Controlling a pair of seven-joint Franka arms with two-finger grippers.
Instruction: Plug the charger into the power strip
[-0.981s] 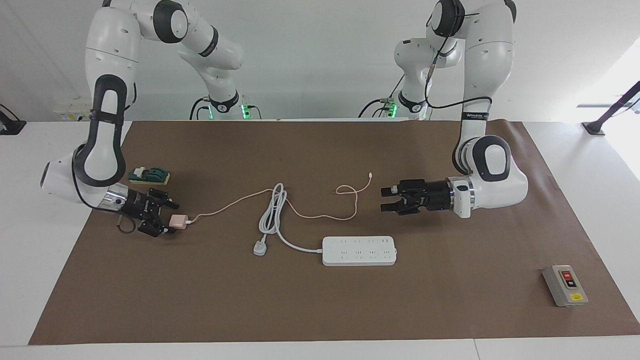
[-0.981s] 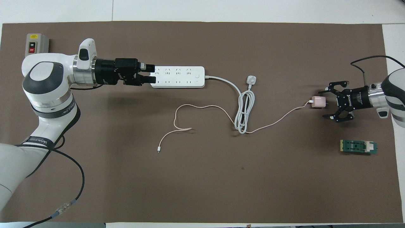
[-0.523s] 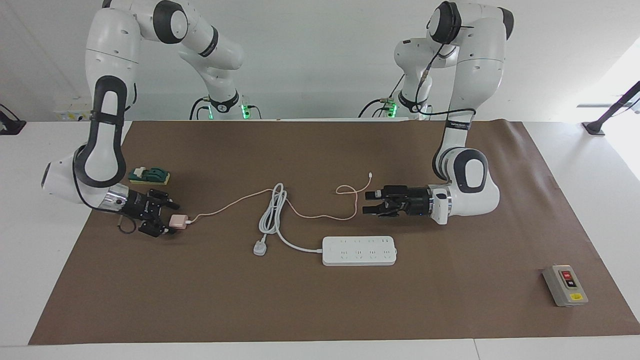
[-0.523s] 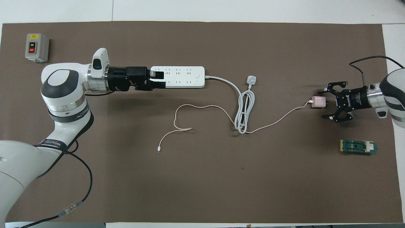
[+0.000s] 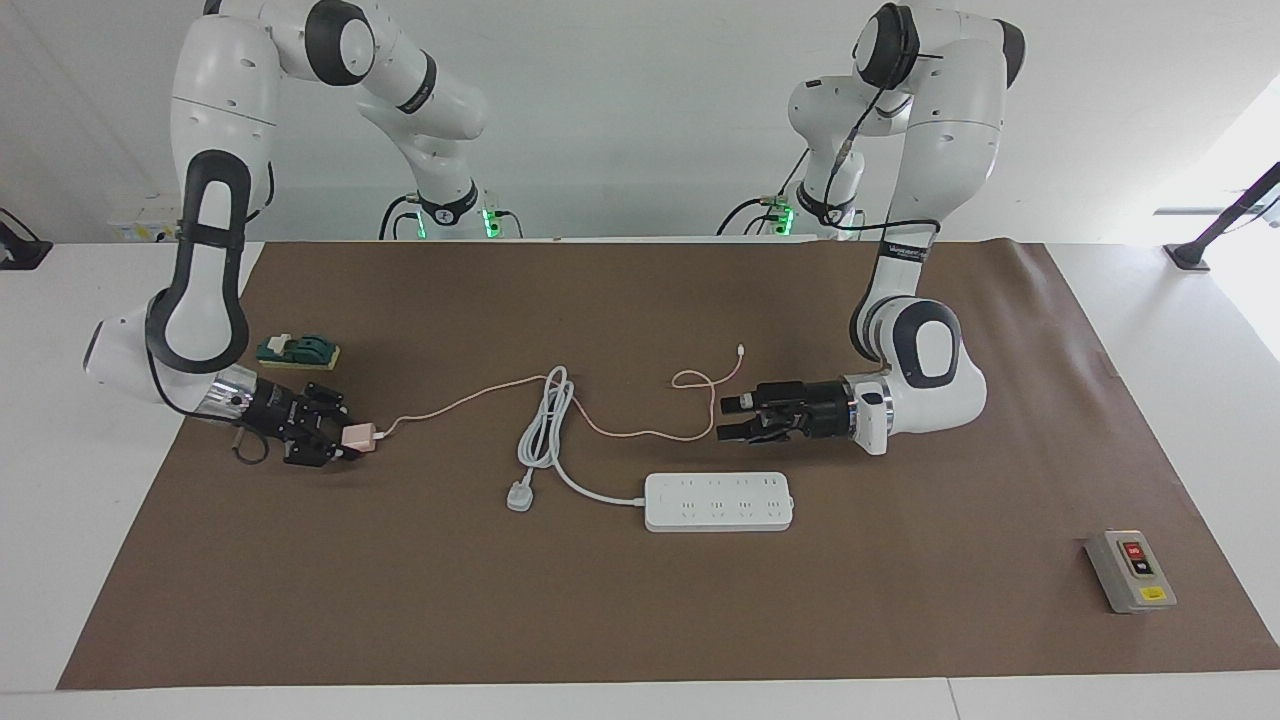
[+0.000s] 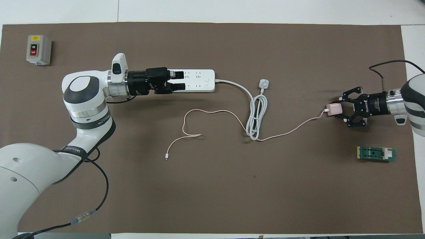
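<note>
Now the right pincer (image 5: 345,441) pinches the charger (image 5: 357,436); the left pincer (image 5: 733,417), spread, hangs over the strip (image 5: 718,501).

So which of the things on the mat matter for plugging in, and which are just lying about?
For the job: charger, shut in the right gripper; power strip, under the open left gripper.
Lying about: grey switch box; green block.

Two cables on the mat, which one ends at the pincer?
The thin pink cable: it runs to the pink charger, where the right pincer has shut on the charger. The thick white cord belongs to the power strip.
</note>
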